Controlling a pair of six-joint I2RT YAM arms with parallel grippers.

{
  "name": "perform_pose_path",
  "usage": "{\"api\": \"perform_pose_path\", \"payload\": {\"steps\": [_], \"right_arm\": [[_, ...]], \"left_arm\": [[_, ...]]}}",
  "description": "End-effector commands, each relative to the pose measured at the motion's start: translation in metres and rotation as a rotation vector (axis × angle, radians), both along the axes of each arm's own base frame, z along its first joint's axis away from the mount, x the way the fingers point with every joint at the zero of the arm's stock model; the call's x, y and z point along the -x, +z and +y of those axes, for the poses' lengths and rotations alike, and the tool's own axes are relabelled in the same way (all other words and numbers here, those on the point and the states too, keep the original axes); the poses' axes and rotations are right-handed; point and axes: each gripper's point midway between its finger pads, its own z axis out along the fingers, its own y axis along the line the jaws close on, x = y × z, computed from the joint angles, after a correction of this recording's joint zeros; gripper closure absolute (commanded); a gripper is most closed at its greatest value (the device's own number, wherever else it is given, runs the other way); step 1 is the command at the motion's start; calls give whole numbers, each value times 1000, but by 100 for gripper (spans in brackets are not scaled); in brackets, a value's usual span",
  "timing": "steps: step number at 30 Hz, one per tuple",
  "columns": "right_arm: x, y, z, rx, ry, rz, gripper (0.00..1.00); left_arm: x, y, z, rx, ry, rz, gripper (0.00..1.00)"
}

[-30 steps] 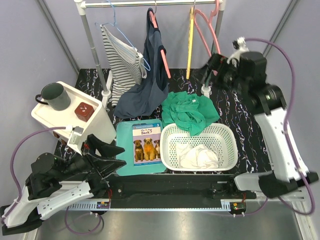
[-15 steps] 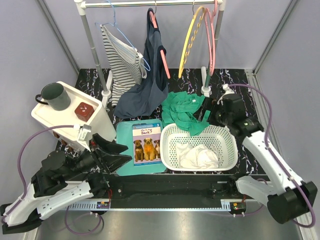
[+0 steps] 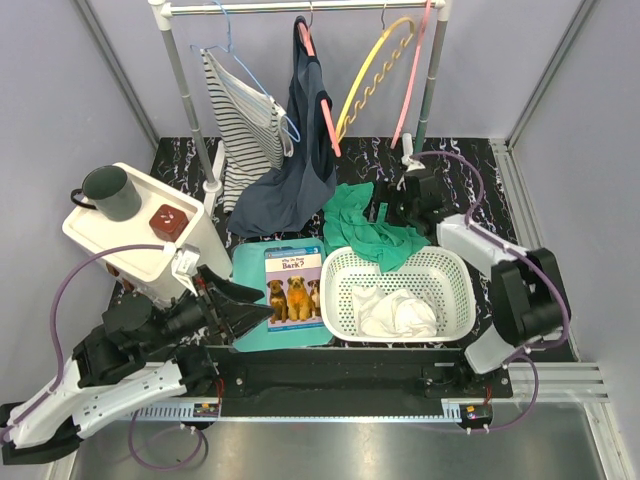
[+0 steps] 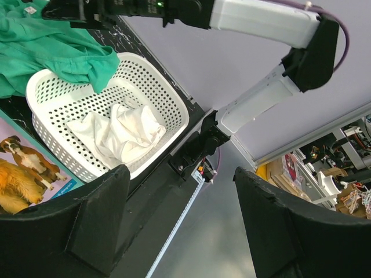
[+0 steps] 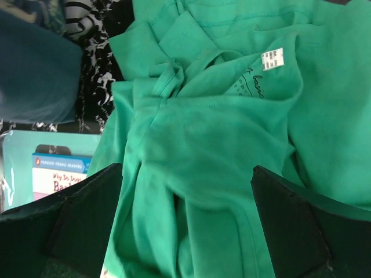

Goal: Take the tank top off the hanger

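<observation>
Black marbled table (image 3: 470,180) stands between lilac walls, with a clothes rail (image 3: 300,6) across its far end. On the rail, a striped garment (image 3: 245,120) and a dark blue garment (image 3: 300,150) hang on their hangers, while a yellow hanger (image 3: 370,70) and a pink hanger (image 3: 415,85) hang bare and tilted. The green tank top (image 3: 370,225) is off the rail: it lies crumpled on the table, one edge draped over the far rim of the white basket (image 3: 455,290), which holds a white cloth (image 3: 395,312). The right pincer (image 3: 392,212) is just above the tank top with its jaws spread wide and released; the right wrist view shows green cloth with a label below them and nothing gripped. The left pincer (image 3: 245,303) is raised at the near left, jaws apart and holding nothing, pointing toward a book with dogs on its cover (image 3: 294,285) that lies beside the basket. At the left, a white box carries a dark green mug (image 3: 110,192) and a red-brown block (image 3: 168,222).
</observation>
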Motion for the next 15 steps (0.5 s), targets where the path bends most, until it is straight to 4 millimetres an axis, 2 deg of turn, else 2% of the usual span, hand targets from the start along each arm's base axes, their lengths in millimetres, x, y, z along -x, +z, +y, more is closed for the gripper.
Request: {"api": "perform_pose_path", "payload": {"steps": [1, 2, 3, 5, 6, 7, 8, 9, 10, 11, 15], "right_arm": [[-21, -5, 24, -60, 44, 9, 0], [-21, -12, 26, -57, 49, 30, 0], [-17, -28, 30, -41, 58, 73, 0], [-19, -38, 33, -7, 51, 101, 0], [-14, -56, 33, 29, 46, 159, 0], [-19, -56, 34, 61, 22, 156, 0], [-20, -62, 32, 90, 1, 177, 0], [-15, -79, 28, 136, -13, 231, 0], [-21, -79, 23, 188, -54, 216, 0], [-21, -89, 20, 222, -74, 237, 0], [-20, -106, -1, 340, -163, 277, 0]], "left_arm": [[-2, 8, -4, 29, 0, 2, 23], [-2, 7, -4, 29, 0, 4, 23], [-1, 6, -4, 28, 0, 5, 23], [-2, 5, -4, 27, 0, 7, 23], [-2, 4, -4, 26, 0, 8, 23], [-2, 3, -5, 23, 0, 9, 23], [-2, 2, -5, 22, 0, 11, 23], [-2, 3, -6, 22, -1, 11, 23], [-2, 2, -6, 22, 0, 13, 23], [-3, 2, -6, 23, 0, 16, 23], [-1, 2, -5, 33, 0, 20, 23]]}}
